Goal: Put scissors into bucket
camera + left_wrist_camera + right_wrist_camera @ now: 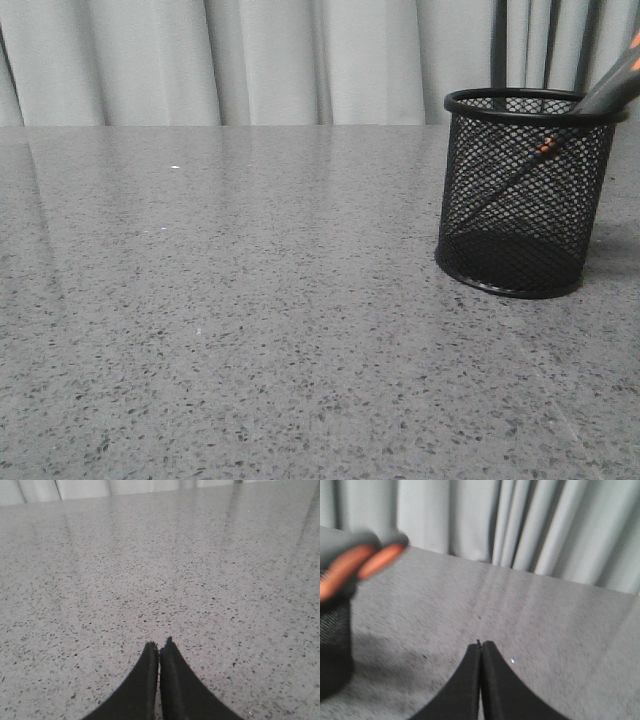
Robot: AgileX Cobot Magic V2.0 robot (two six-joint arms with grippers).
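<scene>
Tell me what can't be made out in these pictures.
- Scissors handles: cut off by the front view's right edge; blurred in the right wrist view.
- Blade tips: front view, lost behind the bucket mesh.
- Bucket: right wrist view, cropped and blurred.
- Left tool and right tool: absent from the front view.

The bucket [527, 193] stands upright on the table [250, 320], toward the table's right side in the front view, with open tabletop stretching to its left and in front of it. The scissors [560, 135] sit inside the bucket, tilted: their blades slant down toward the bucket's lower left, and their handles lean out over the rim at the upper right. A curtain [250, 60] hangs behind the table's far edge. In the right wrist view the bucket [334, 645] and the handles [360, 565] above it lie off to 1 side of the right gripper [480, 645], apart from it. The left gripper [159, 647] hangs over bare tabletop.
</scene>
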